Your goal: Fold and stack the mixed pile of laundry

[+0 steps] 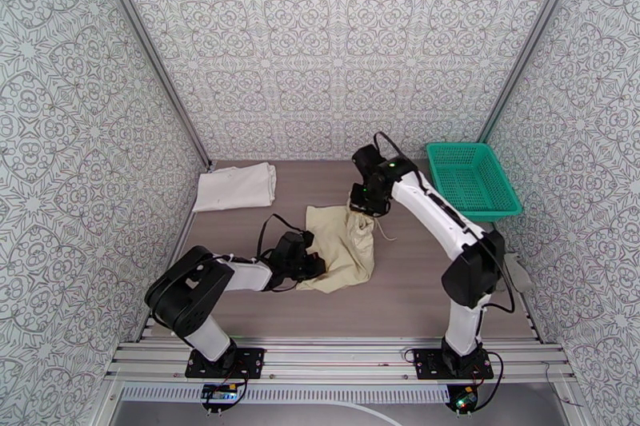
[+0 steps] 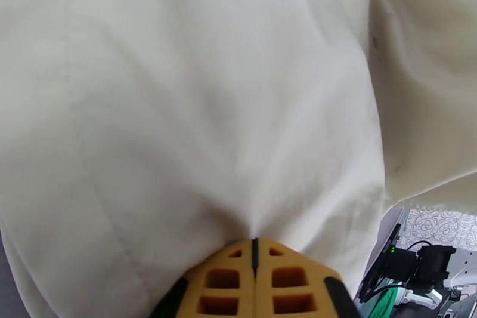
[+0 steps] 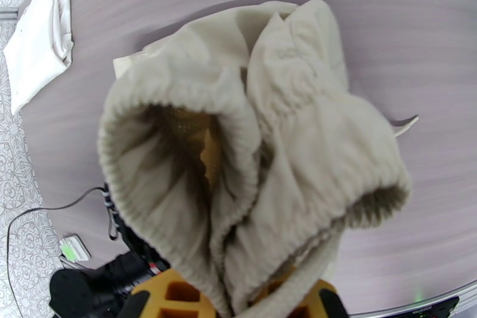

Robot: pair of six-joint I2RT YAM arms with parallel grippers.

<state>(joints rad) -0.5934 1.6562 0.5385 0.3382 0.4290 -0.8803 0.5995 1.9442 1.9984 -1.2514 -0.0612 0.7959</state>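
- the beige soft cloth garment with a ribbed elastic waistband (image 1: 346, 244) is lying mid-table, its long axis running diagonally from near-left to far-right.
- the left gripper (image 1: 314, 266) is sitting at the near-left end, its yellow jaws pressed together and pinching a fold of the beige cloth, which is puckering at the tips in the left wrist view.
- the right gripper (image 1: 365, 209) is sitting at the far-right end, jaws nearly closed on the bunched waistband, which is draping over its fingers (image 3: 170, 296).
- so each arm is holding the end nearer to it, and the next fold is likely turning on carrying one end along that diagonal toward the other.
- the white folded short-sleeved t-shirt (image 1: 236, 186) is resting at the far left of the grey-brown table (image 1: 416, 288), well apart from both grippers.
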